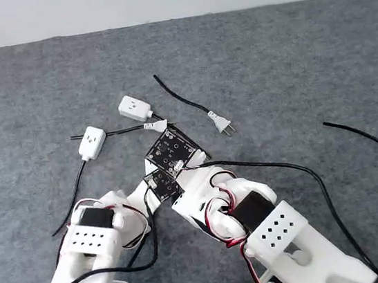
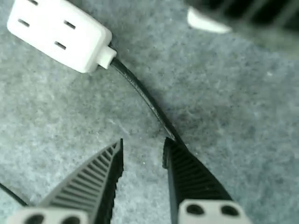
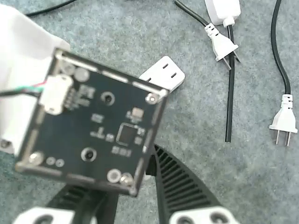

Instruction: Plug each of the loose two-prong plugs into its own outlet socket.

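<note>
Sockets lie unfilled on the grey mat (image 1: 268, 54). One outlet block (image 1: 92, 142) sits near a second block (image 1: 134, 107). A white plug (image 1: 154, 126) rests just beside them, and a second plug (image 1: 221, 123) lies loose farther off. The left gripper (image 2: 142, 156) is narrowly parted, one fingertip touching a black cord (image 2: 140, 93). The right gripper (image 3: 140, 186) stands slightly apart behind a circuit board (image 3: 93, 121).

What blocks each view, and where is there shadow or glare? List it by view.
High view: even light, no glare, soft shadows only. Left wrist view: a dark shape crosses one corner, the outlet socket another. Right wrist view: the other arm's camera board hides part of an outlet socket.
</note>
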